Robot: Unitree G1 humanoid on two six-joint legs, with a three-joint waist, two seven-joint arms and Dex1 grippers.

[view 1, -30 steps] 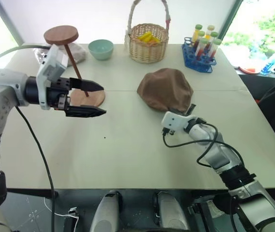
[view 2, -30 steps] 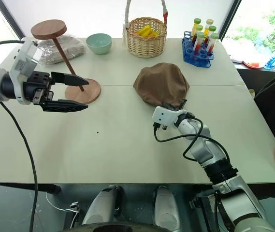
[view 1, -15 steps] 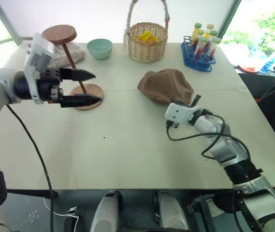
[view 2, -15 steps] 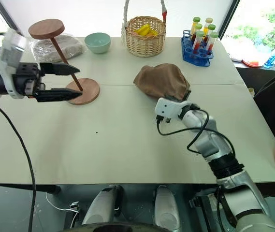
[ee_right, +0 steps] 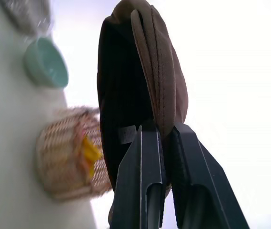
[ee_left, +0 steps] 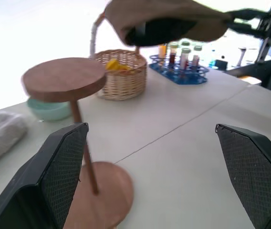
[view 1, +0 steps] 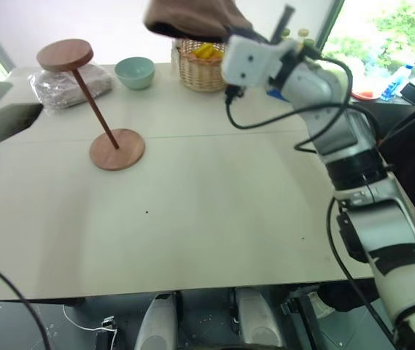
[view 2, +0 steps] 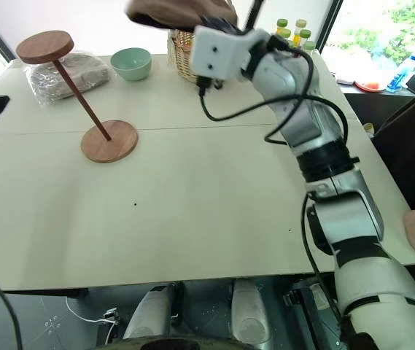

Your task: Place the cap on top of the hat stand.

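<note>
Head cams look forward and down over the counter point(view 1: 192, 219) (stereo pair, same scene). Left wrist cam sits low, looking across at the hat stand point(ee_left: 73, 119). Right wrist cam is right up against the cap point(ee_right: 145, 71), aimed across the counter.

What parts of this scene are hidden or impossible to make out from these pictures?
- Cap: its top is cut off by the upper edge in both eye views.
- Test tube rack: mostly hidden behind the right arm in the eye views; the tubes' contents are too small to tell.
- Wicker basket: partly covered by the cap and the right hand; the yellow contents cannot be identified.
- Clear bag behind the hat stand: contents unclear.
</note>
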